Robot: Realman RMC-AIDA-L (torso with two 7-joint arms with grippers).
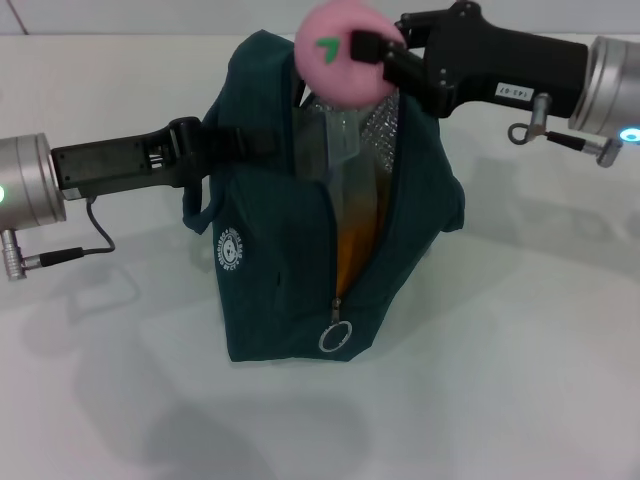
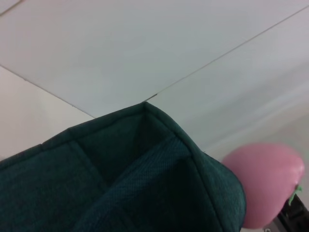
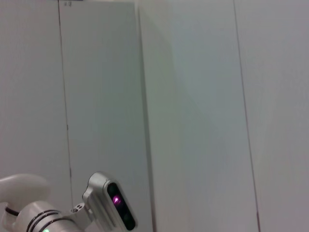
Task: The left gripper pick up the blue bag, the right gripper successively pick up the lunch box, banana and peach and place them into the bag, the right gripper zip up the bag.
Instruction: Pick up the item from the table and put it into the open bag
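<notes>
Peach: the peach [image 1: 342, 62] was pinched in the right gripper [image 1: 372, 52], held just above the open mouth of the blue bag [image 1: 290, 290]; in the left wrist view it showed as a pink ball [image 2: 264, 181] just past the bag's rim [image 2: 145, 108].
Handling of the peach: it looked light, round and smooth, so likely to roll out of a loose pinch; it was held by a small pinch of its surface, the fingers almost shut.
Bag: it stood on the white table [image 1: 520, 380], unzipped, silver lining [image 1: 375, 125] showing, zipper ring pull [image 1: 336, 338] hanging low on the front.
Bag contents: the clear lunch box [image 1: 335, 140] and the orange-yellow banana [image 1: 358, 235] were visible inside.
Handling of the bag: soft fabric that would sag shut unless held; a handle or the upper edge seemed the place to grip.
Left gripper: the left gripper [image 1: 205, 148] was clenched on the bag's side at a strap, keeping the mouth open.
Next step, as judged: let go of the peach, so it drops into the bag.
</notes>
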